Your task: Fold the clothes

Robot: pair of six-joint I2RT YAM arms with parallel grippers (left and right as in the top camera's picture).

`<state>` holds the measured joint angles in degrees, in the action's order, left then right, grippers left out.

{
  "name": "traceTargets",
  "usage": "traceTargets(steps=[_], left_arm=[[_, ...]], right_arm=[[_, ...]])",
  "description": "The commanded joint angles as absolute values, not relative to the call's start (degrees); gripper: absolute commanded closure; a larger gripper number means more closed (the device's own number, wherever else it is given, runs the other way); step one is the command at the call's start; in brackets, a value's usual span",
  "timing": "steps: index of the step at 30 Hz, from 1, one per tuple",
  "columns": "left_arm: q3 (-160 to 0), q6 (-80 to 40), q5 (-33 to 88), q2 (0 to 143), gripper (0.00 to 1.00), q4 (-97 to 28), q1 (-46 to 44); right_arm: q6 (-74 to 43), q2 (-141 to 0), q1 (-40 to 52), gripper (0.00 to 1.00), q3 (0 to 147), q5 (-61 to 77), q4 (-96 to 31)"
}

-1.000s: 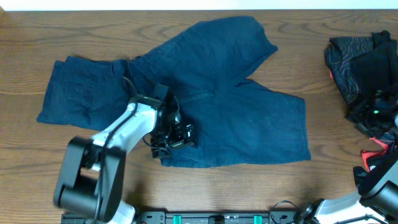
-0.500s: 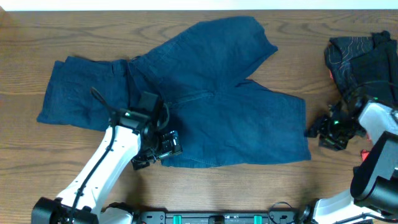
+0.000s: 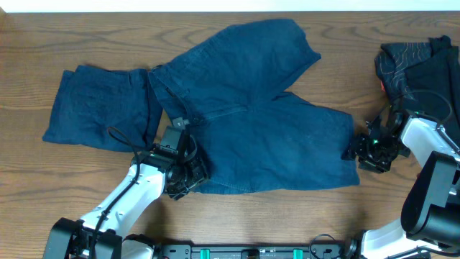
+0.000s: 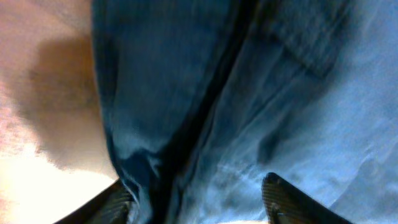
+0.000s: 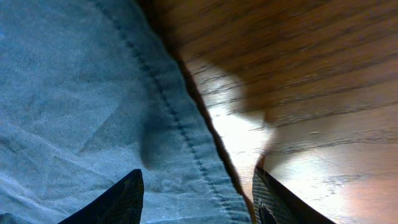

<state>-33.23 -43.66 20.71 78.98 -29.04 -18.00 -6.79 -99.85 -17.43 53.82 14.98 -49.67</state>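
Dark blue denim shorts point(image 3: 244, 122) lie spread on the wooden table, one leg reaching up to the back, the waist part at the left. My left gripper point(image 3: 188, 176) is open at the shorts' front left corner, its fingers straddling a fold of the denim point(image 4: 199, 124). My right gripper point(image 3: 357, 151) is open at the shorts' right hem, one finger over the cloth and one over bare wood, the stitched hem point(image 5: 186, 143) between them.
A black garment with pale line pattern point(image 3: 417, 72) lies bunched at the right edge of the table behind the right arm. A small red mark point(image 3: 431, 180) shows at the left edge of the black garment. Bare wood point(image 3: 287, 216) runs along the front.
My left arm has drawn back toward the front and lowered onto the shorts' front left corner. My right arm has come in from the right edge to the shorts' right hem.
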Motion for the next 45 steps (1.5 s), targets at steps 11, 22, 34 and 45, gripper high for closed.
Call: traceTargets(steps=[11, 22, 34, 45], left_arm=[[-32.75, -40.73, 29.58, 78.52, 0.94, -28.25, -17.8], [-32.8, -38.33, 28.86, 78.0, 0.94, -32.73, -17.8], [-32.8, -38.17, 27.64, 77.97, 0.94, -34.48, -17.8], [-32.8, -38.17, 27.66, 77.97, 0.94, -35.14, -17.8]], right_arm=[[-7.2, -99.98, -16.16, 0.47, 52.77, 14.76, -53.93], [-15.29, -99.98, -16.21, 0.46, 52.73, 2.85, -56.29], [-18.55, -99.98, -16.21, 0.35, 52.75, 4.54, -61.89], [-23.62, -99.98, -16.1, 0.37, 45.06, 5.93, -50.39]])
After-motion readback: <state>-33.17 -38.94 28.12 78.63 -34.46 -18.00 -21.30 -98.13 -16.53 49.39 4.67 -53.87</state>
